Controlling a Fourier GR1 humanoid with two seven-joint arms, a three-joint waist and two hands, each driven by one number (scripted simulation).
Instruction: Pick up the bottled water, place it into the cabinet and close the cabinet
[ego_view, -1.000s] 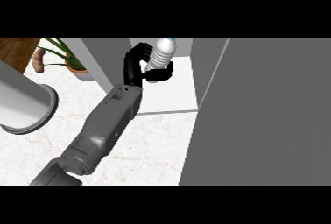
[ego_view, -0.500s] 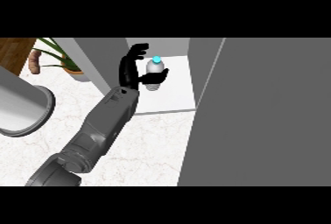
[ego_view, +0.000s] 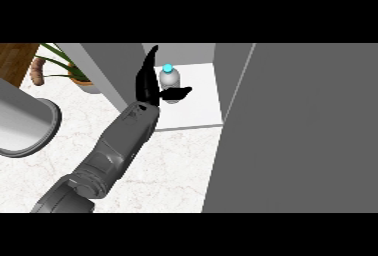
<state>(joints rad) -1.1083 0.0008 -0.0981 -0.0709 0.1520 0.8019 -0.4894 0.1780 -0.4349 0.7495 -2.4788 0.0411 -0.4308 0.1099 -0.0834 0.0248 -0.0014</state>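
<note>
1. Bottled water (ego_view: 170, 81) stands upright on the white shelf floor (ego_view: 193, 107) inside the cabinet (ego_view: 181, 52), in the upper middle of the frame, its blue cap (ego_view: 168, 67) pointing up.

2. One hand (ego_view: 150, 82) shows, at the end of a grey forearm (ego_view: 118, 145) that comes in from the lower left edge. Which arm it is cannot be told for sure from this steep angle; it lies on the left half of the frame, so it is most likely the left hand.

3. Its fingers (ego_view: 151, 57) are straight, rising in a narrow black line just to the left of the bottle, and the thumb (ego_view: 177, 92) sticks out to the right across the bottle's lower part. Whether the thumb touches the bottle is hard to make out.

4. Against the frame from one second ago, the fingers were curled over the top of the bottle and the bottle was tilted; now the fingers are straightened and the bottle sits upright. Half a second ago the fingers were already partly spread, with the cap in view.

5. The forearm has changed little in angle across the three frames.

6. The cabinet door (ego_view: 295, 130) fills the right side of the frame as a broad grey panel, standing open.

7. A potted plant (ego_view: 70, 67) sits in the upper left, beside the cabinet's left wall (ego_view: 111, 70).

8. A large round grey rim (ego_view: 33, 127) lies at the left edge on the marble counter (ego_view: 170, 165).

9. No second hand shows.
</note>
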